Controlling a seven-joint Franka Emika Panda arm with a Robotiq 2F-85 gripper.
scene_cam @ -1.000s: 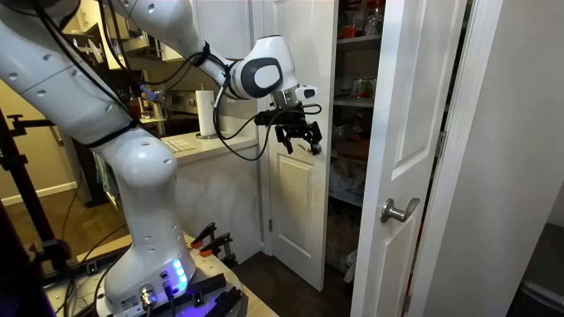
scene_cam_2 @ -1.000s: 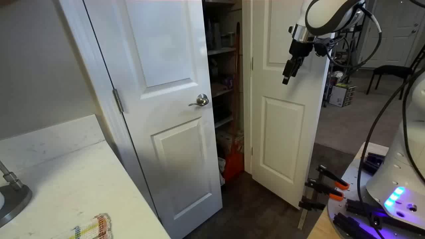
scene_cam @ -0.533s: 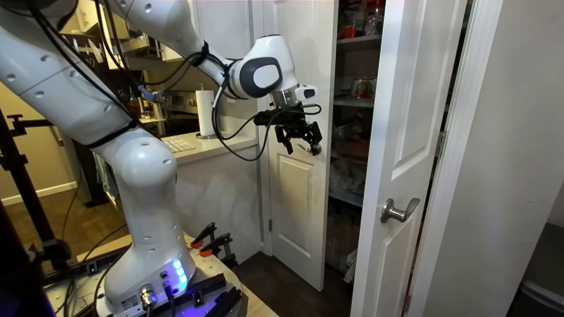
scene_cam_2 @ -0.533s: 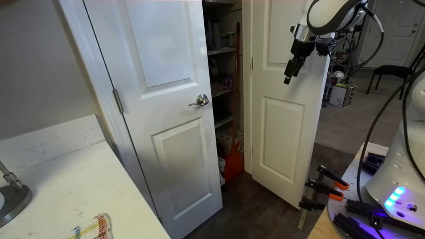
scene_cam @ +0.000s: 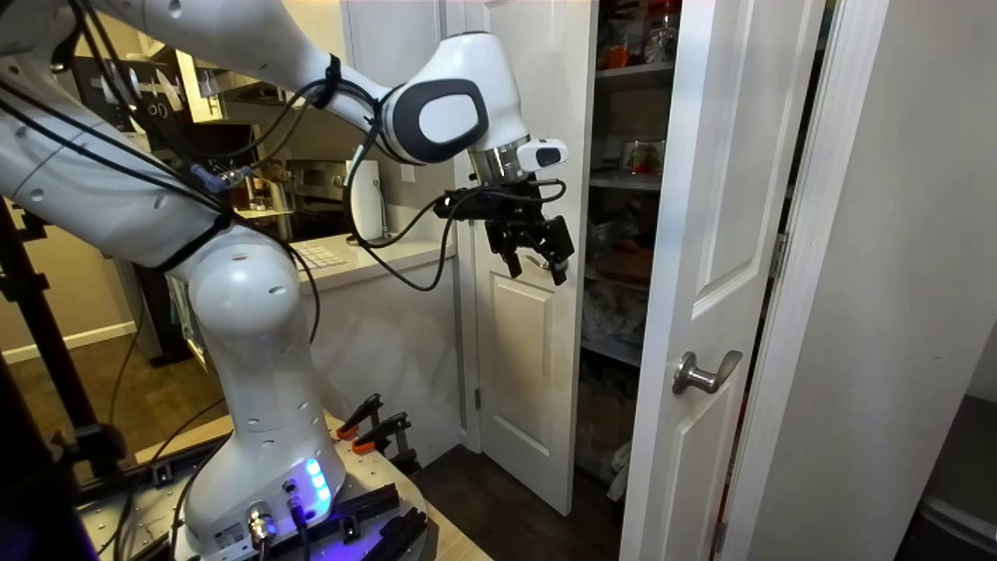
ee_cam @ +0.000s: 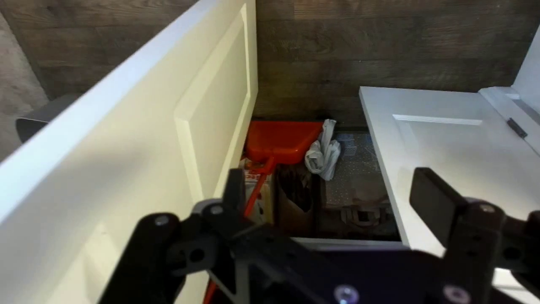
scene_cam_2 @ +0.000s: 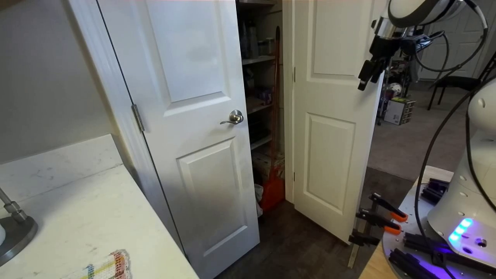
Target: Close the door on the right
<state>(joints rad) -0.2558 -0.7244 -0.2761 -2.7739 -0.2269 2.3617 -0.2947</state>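
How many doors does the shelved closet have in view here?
2: the right-hand door, standing open, and the left-hand door, also open, with shelves between them in both exterior views. Their tops run out of frame; no third one shows.

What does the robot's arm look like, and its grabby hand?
The arm is white and rounded, with black cables strapped along it and glowing blue lights at its base. Near the wrist, a dark grey patch frames a white oval. Past a silver ring, the gripper is black, with two fingers.
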